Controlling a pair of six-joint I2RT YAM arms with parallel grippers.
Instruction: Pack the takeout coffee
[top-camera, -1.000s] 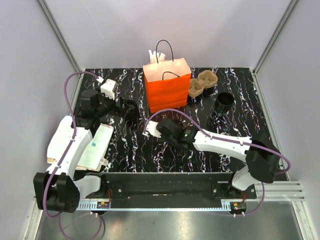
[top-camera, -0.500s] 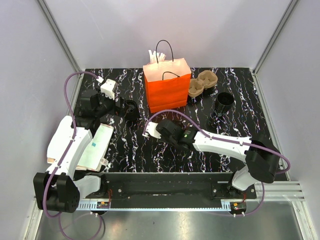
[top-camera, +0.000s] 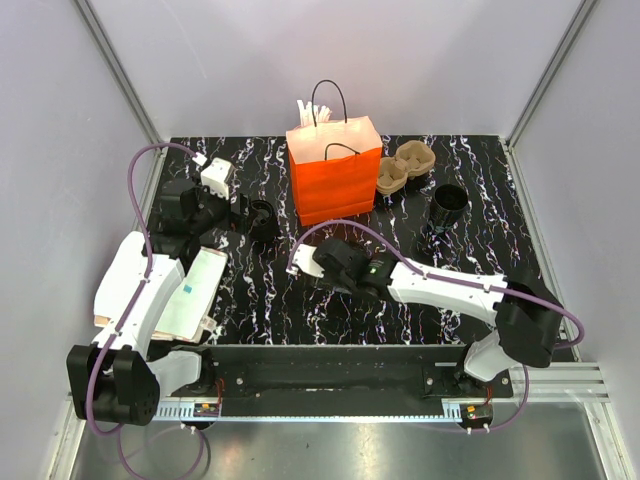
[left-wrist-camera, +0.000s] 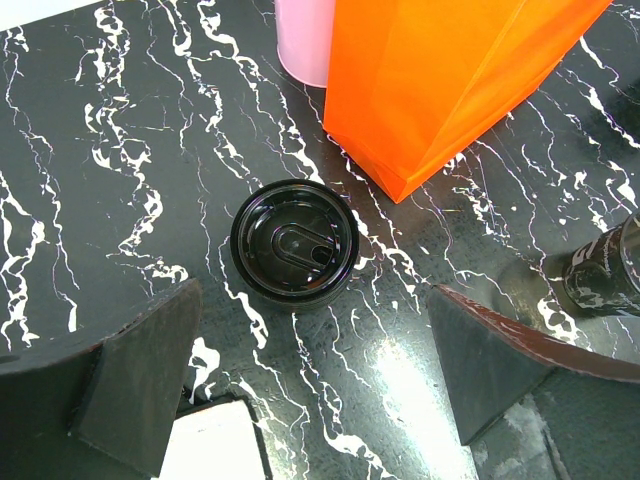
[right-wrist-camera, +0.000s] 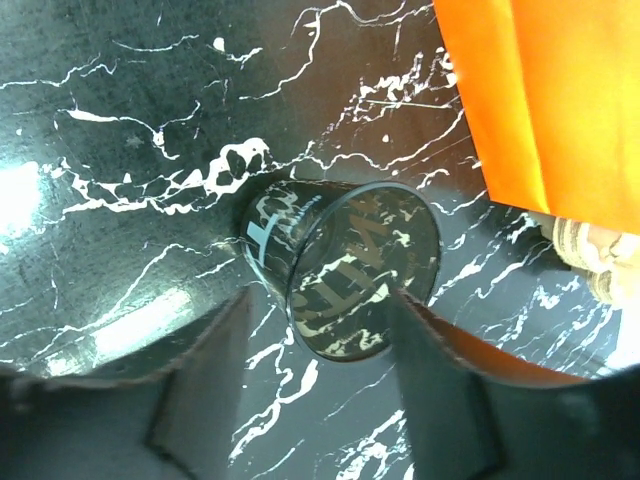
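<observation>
The takeout coffee (right-wrist-camera: 340, 265) is a small glossy black cup with pale lettering on its wall. It shows in the right wrist view and at the right edge of the left wrist view, near the orange paper bag (right-wrist-camera: 540, 100). My right gripper (right-wrist-camera: 320, 325) is open around the cup's near side. The left finger stands clear of it and the right finger overlaps its rim in view. In the top view my right gripper (top-camera: 298, 258) covers the cup, in front of the bag (top-camera: 335, 175). My left gripper (left-wrist-camera: 315, 325) is wide open with nothing between its fingers.
A squat black ringed piece (left-wrist-camera: 295, 245) with a sip-hole top sits just beyond my left fingertips, beside the bag (left-wrist-camera: 450, 80). A taller black cup stack (top-camera: 447, 205) and a cardboard cup carrier (top-camera: 405, 168) stand at the back right. A pink object (left-wrist-camera: 305, 40) is behind the bag.
My right gripper's jaws have gone from shut to open and the hand has shifted slightly toward the front right. The left arm has not moved.
</observation>
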